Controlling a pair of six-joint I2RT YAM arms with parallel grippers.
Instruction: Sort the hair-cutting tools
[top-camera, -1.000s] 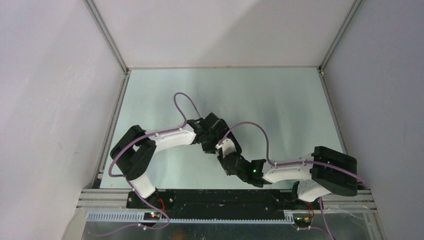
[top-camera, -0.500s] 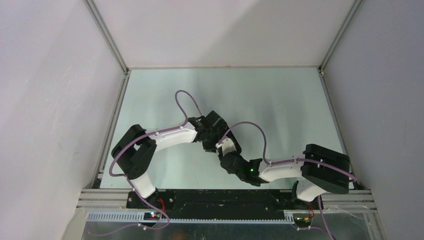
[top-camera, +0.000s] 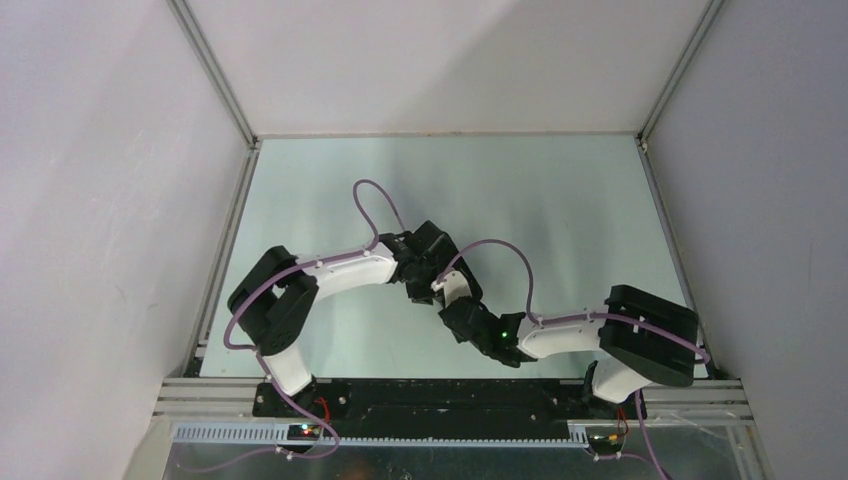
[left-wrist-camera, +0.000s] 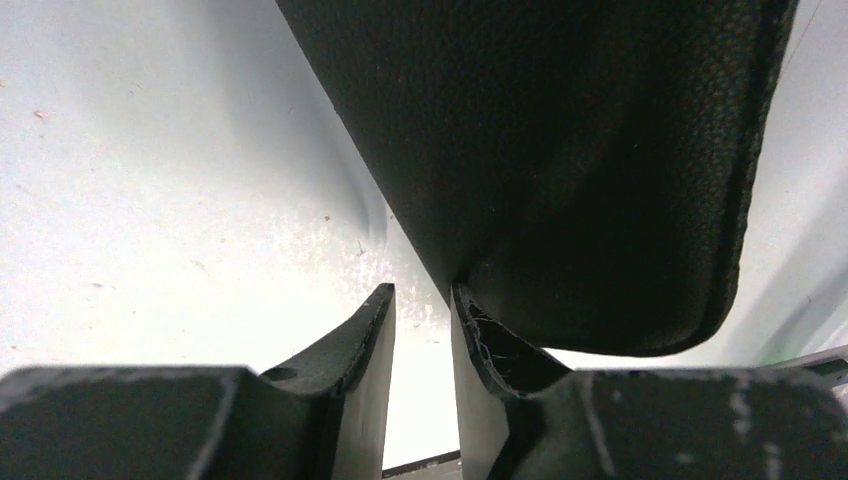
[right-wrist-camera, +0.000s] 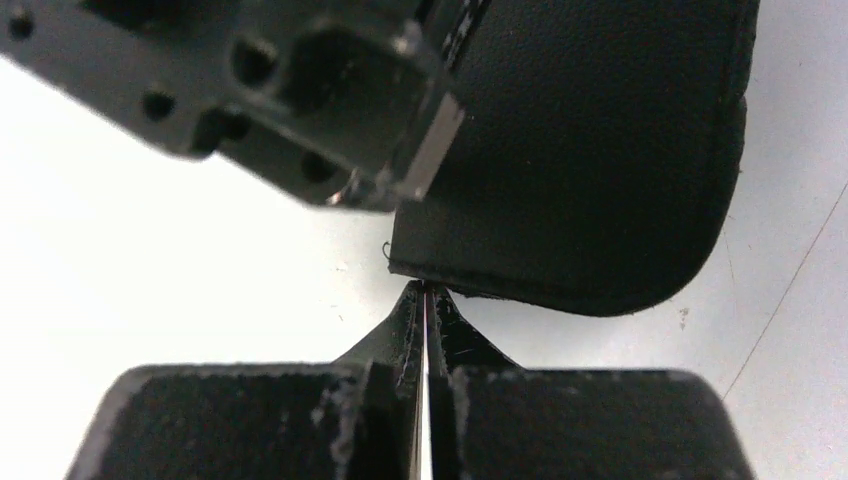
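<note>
No scissors, comb or hair clips show in any view. A large black grained pouch (left-wrist-camera: 580, 150) fills the upper right of the left wrist view, with a shadow on the table beneath it. My left gripper (left-wrist-camera: 422, 292) is open by a narrow gap, and its right finger (left-wrist-camera: 500, 345) touches the pouch's underside. In the right wrist view my right gripper (right-wrist-camera: 425, 288) is shut, its tips pinched at the near edge of the pouch (right-wrist-camera: 590, 150). In the top view both grippers (top-camera: 432, 292) (top-camera: 458, 308) meet at the table's middle and hide the pouch.
The pale green table (top-camera: 560, 200) is walled by white panels on three sides. The left gripper's black body (right-wrist-camera: 280, 80) hangs over the pouch's left part in the right wrist view. Purple cables (top-camera: 375, 200) loop above both wrists.
My right arm has swung left and drawn its elbow in, carrying its gripper closer under the left wrist. My left arm has shifted slightly right and farther away.
</note>
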